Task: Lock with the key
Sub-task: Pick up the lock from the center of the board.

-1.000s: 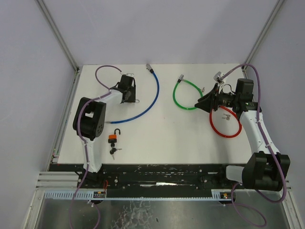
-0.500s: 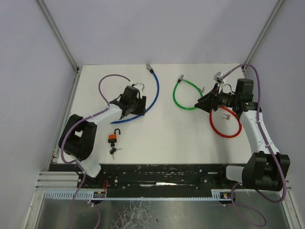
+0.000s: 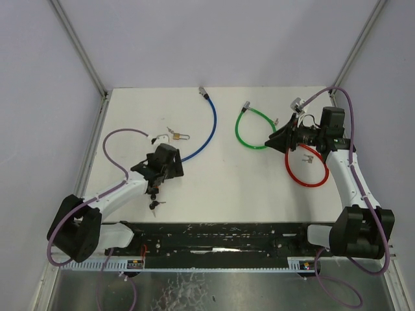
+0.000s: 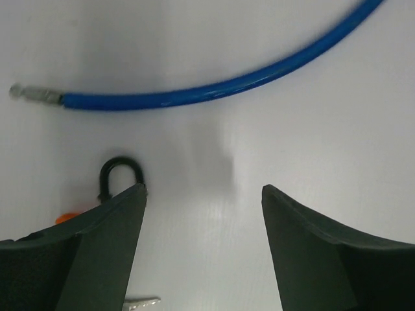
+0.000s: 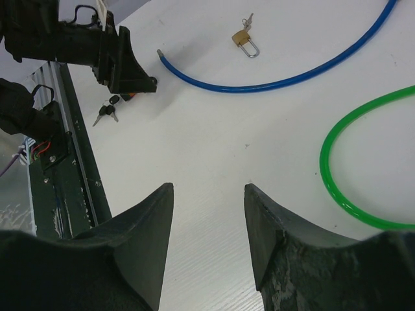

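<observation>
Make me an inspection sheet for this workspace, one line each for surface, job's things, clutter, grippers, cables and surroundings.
Surface: white table, no spills seen.
Job's things: orange padlock partly hidden behind a finger of the left gripper; black-headed keys nearby; brass padlock with key attached.
Clutter: blue cable lock, green loop, red loop.
Grippers: left gripper and right gripper open, empty.
Cables: purple cables along both arms.
Surroundings: pale walls.

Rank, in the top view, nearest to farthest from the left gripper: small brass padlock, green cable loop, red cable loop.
1. Small brass padlock, just beyond the left gripper.
2. Green cable loop, centre right.
3. Red cable loop, far right.
</observation>
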You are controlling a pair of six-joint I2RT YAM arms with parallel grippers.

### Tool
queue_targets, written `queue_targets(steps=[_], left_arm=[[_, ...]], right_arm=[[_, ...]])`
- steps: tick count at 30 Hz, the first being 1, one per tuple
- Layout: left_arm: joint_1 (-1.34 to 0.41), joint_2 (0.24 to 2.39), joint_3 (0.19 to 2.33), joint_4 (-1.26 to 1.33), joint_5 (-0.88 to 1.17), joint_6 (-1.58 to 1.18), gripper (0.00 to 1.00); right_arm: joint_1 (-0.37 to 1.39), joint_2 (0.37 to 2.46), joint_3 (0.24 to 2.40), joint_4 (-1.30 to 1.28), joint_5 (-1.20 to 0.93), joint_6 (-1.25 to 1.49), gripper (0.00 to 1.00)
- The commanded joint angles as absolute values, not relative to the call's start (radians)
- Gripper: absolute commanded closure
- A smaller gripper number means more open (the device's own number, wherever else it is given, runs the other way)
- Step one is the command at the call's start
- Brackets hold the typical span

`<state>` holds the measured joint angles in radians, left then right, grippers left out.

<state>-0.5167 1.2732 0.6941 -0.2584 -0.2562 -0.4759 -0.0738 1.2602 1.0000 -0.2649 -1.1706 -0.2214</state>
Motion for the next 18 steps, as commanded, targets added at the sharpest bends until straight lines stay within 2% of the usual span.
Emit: queue_targets(steps=[1,7,14,18], left_arm=[[-0.522,1.249,0.590,-0.340,-0.502,-0.723,0.28],[-0.524,1.277,0.599,-0.482,-0.639,-0.881,0.27],[-0.543,1.201,0.603,-0.566,-0.648,-0.942,0.19],[-0.557,1.075,0.596,-0.595,-0.683,-0.997,0.18]], right_arm=[[-0.066,1.264,1.030,-0.273,-1.202,-0.233,0.46],[-0.066,1.271,1.029,-0.276,-1.210,-0.232,0.46],[-0.066,1.275,1.030,-0.279,-1.206,-0.237,0.46],[-0.066,1.281,1.030,-0.280,-1.206,-0.235,0.46]])
